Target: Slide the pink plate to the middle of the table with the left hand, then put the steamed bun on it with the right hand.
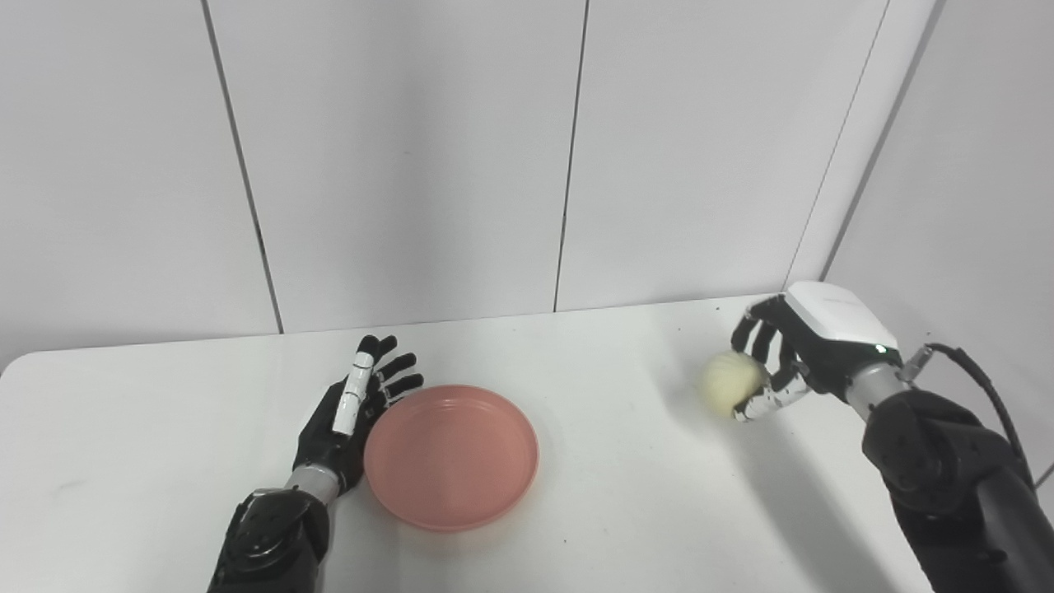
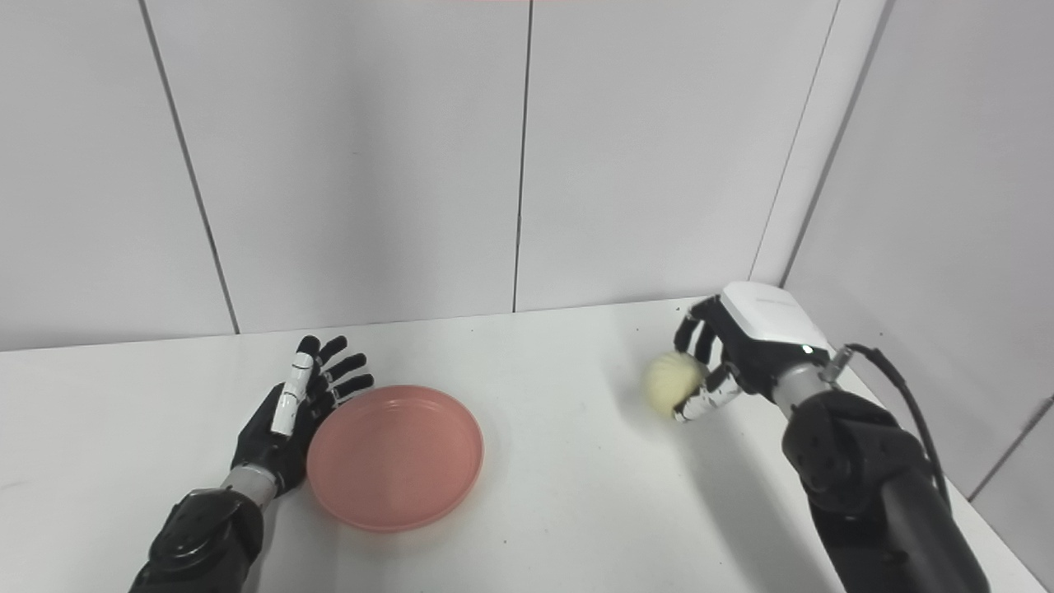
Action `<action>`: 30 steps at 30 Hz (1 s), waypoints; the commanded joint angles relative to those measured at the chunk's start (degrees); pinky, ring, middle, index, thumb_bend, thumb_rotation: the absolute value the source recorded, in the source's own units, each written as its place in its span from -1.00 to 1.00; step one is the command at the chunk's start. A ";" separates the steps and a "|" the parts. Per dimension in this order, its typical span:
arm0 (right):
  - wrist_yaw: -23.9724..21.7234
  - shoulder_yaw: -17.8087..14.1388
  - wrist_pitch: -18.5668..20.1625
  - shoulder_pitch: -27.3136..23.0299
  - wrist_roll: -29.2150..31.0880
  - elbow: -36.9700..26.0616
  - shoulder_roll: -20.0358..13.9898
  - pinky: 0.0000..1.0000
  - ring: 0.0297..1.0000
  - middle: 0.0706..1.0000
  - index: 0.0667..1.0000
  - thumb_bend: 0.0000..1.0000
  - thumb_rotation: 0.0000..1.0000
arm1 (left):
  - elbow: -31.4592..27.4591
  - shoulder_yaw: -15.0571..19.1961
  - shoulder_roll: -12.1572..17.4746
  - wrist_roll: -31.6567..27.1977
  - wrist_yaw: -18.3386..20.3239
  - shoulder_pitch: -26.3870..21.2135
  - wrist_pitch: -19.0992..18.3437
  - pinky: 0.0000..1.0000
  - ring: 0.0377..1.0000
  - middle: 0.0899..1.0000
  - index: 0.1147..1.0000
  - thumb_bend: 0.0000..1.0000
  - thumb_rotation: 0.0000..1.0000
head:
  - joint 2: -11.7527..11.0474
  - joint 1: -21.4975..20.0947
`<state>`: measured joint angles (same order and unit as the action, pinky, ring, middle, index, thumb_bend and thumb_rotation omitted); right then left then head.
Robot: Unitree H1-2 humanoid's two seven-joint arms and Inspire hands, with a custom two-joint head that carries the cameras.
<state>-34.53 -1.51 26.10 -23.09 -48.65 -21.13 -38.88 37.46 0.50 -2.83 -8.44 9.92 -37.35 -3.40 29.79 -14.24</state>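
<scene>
Table [image 1: 576,511]: white, takes up the whole lower half of both views, panelled wall behind it.

Pink plate [image 1: 451,455]: sits a bit to the 9 o'clock side of table centre, flat, nothing in it. It's the only container here and it's bare.

Left hand [image 1: 354,416]: stands side-on at the plate's 9 o'clock rim, fingers spread and pointing toward 1 o'clock, holding nothing. Looks like rim contact, but I can't confirm whether it's touching or just beside.

Right hand [image 1: 782,362]: out at 3 o'clock near the table's far right corner, fingers curled around the steamed bun [image 1: 731,383]. The bun is gripped; a shadow underneath suggests it's slightly off the table, not certain.

Step read: the plate slide looks done or nearly done, since the plate is close to the middle. The active step is the bun transfer, at the grasp or early lift stage.

Next move needs:
- carry the bun toward 9 o'clock across open table, well apart from the plate for now
- enough height to clear the raised rim
- set down over the plate centre, then spread the fingers
- left hand should back off the rim or stay put so it doesn't nudge the plate

Risk: the bun is soft and round, so too tight a grip dents it, and releasing too high lets it roll.
</scene>
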 commanded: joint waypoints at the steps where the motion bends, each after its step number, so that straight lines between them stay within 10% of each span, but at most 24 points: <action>1: 0.48 0.50 -0.31 -3.37 -0.93 -2.04 -0.95 -0.56 -0.48 -0.15 -0.09 0.06 -0.99 | 1.54 -0.42 -0.37 0.28 0.15 -0.58 -1.53 0.53 0.58 0.70 0.77 0.50 0.81 | 0.06 0.24; 30: -2.70 18.34 -2.59 -20.79 -3.46 4.00 16.25 -0.67 -0.56 -0.14 -0.11 0.06 -1.00 | 6.26 -2.02 -3.87 2.00 -1.48 -2.62 1.92 0.46 0.51 0.63 0.74 0.55 0.81 | 0.15 11.74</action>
<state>-39.40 16.84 25.29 -41.15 -51.74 -16.72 -22.99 41.87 -1.22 -6.11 -7.13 9.05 -39.63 -0.73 29.88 -2.56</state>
